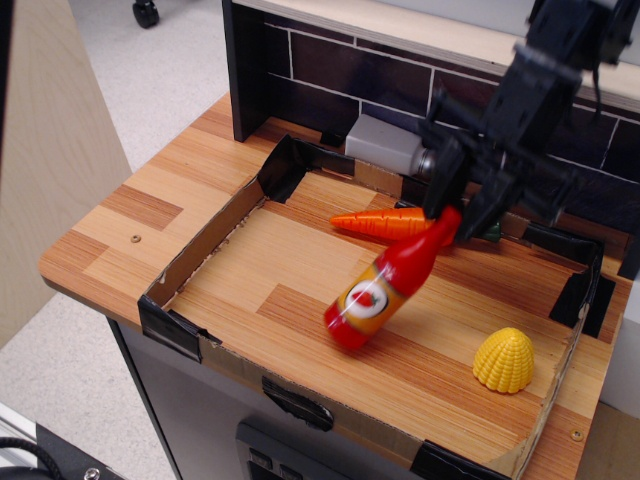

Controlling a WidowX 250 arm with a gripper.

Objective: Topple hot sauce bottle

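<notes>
The hot sauce bottle (385, 284) is glossy red with an orange label band and a white oval. It is tilted steeply, base down-left near the wooden tray floor, cap up-right. My black gripper (456, 207) is at the back right, tilted, with its fingers on either side of the bottle's red cap. The fingers look closed on the cap. Whether the bottle's base touches the floor I cannot tell.
An orange toy carrot (383, 223) lies behind the bottle. A yellow ridged dome toy (503, 360) sits at the front right. Low cardboard walls (205, 245) with black tape ring the tray. A grey block (385, 143) and a dark brick backboard (330, 75) stand behind.
</notes>
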